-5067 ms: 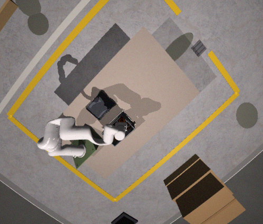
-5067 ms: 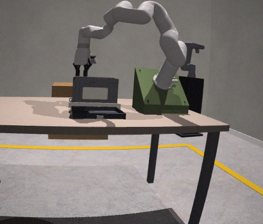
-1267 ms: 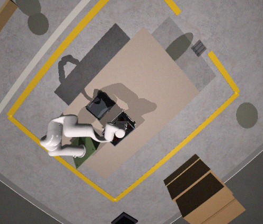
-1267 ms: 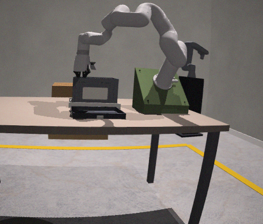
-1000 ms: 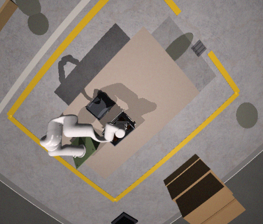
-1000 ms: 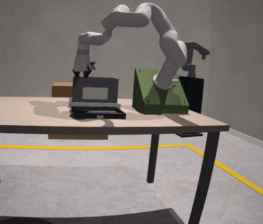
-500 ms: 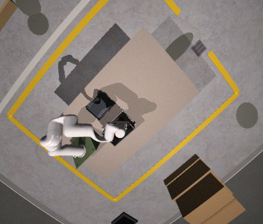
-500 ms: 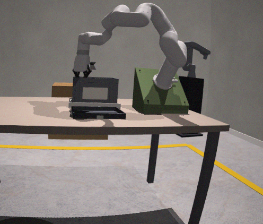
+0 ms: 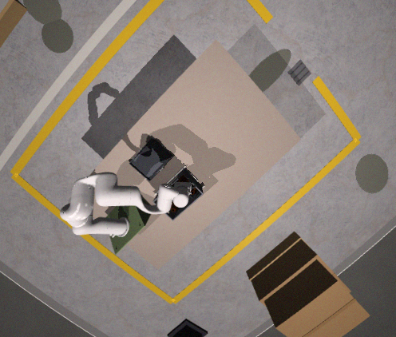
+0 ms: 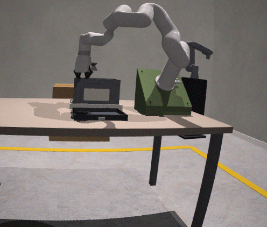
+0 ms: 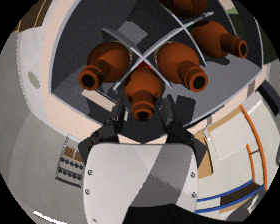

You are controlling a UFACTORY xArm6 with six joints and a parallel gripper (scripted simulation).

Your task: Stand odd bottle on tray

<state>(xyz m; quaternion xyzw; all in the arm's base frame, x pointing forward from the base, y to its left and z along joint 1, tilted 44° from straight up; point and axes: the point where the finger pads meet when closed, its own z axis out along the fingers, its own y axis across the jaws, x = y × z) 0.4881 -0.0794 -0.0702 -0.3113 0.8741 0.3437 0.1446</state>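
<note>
A counter (image 9: 229,120) (image 10: 30,131) with a pale top and dark legs stands on a grey floor marked with yellow lines. On it, a green wedge-shaped stand (image 9: 127,235) (image 10: 143,92) carries the foot of the white arm (image 9: 111,192) (image 10: 133,19), which arches over to a crate (image 9: 172,218) (image 10: 96,83) (image 11: 52,65). The fingers (image 10: 83,76) stand apart at the crate, clamped on nothing. Between them in the wrist view is the mouth end of one brown bottle (image 11: 142,92), with a gap on each side of its neck. Crossed dividers (image 11: 142,58) meet just beyond that bottle.

In the same view a second brown bottle (image 11: 108,60) lies beyond the fingers to the picture's left, and a third brown bottle (image 11: 178,62) beyond them to the picture's right. Farther off on that right side is a fourth brown bottle (image 11: 213,39), and farthest from the fingers, cut by the picture's top edge, a fifth brown bottle (image 11: 188,6). All five are inside the crate. Which neck differs cannot be told. The dark tray (image 9: 150,160) (image 10: 100,116) sits on the counter near the crate, below the fingers' height and off to one side, with no bottle on it.
</note>
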